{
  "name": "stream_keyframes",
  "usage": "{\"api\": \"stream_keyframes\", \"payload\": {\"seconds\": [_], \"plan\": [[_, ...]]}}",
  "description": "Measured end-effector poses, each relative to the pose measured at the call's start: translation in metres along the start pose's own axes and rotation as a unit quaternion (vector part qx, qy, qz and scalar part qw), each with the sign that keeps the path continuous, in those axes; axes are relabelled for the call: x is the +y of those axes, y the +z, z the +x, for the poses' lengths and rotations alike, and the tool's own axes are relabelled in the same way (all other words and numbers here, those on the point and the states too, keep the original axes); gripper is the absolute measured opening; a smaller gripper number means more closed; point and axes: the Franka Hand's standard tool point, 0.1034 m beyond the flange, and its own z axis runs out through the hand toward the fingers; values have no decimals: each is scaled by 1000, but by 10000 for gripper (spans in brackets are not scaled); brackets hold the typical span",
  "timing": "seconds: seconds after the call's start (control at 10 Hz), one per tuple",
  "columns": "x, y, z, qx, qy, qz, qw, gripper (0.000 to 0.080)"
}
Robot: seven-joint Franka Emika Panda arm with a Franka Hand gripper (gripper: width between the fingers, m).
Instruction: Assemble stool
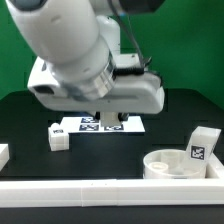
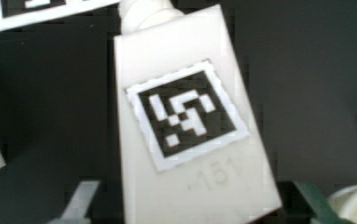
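Note:
In the wrist view a white stool leg (image 2: 184,110) with a black-and-white square tag fills the picture and stands between the fingers of my gripper (image 2: 201,205), which is shut on it. In the exterior view the arm's hand (image 1: 100,90) hangs over the back middle of the table and the jaws and the held leg show below it. The round rimmed seat (image 1: 178,164) lies at the exterior view's right front. A second tagged leg (image 1: 203,143) stands just behind the seat. A third small leg (image 1: 58,138) rests on the dark table at the left of centre.
The marker board (image 1: 100,124) lies flat below the hand, towards the back. A long white rail (image 1: 100,190) runs along the front edge. A white piece (image 1: 3,153) shows at the exterior view's left edge.

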Motion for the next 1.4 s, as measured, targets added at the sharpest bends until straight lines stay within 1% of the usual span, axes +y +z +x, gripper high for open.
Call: {"api": "stream_keyframes", "payload": {"seconds": [0.1,0.2,0.4,0.5,0.7,0.8,0.9,1.0,1.3,1.4], "plan": [[-1,-5,1,6,-1,1,1000,330],[-1,-4,7,21,-1,2,1000,330],[0,-4,7,22,0,2,1000,330],[-4,-12,16,58,-5,1,998,330],[-18,-40,19,127,-26,-6,992,330],[-25,-51,24,159,-34,-11,987,330],[-33,-61,29,200,-39,-8,979,330],[-37,-64,32,233,-39,-6,972,330],[-39,-70,39,335,-41,1,941,330],[-42,-75,43,379,-44,1,924,330]]}}
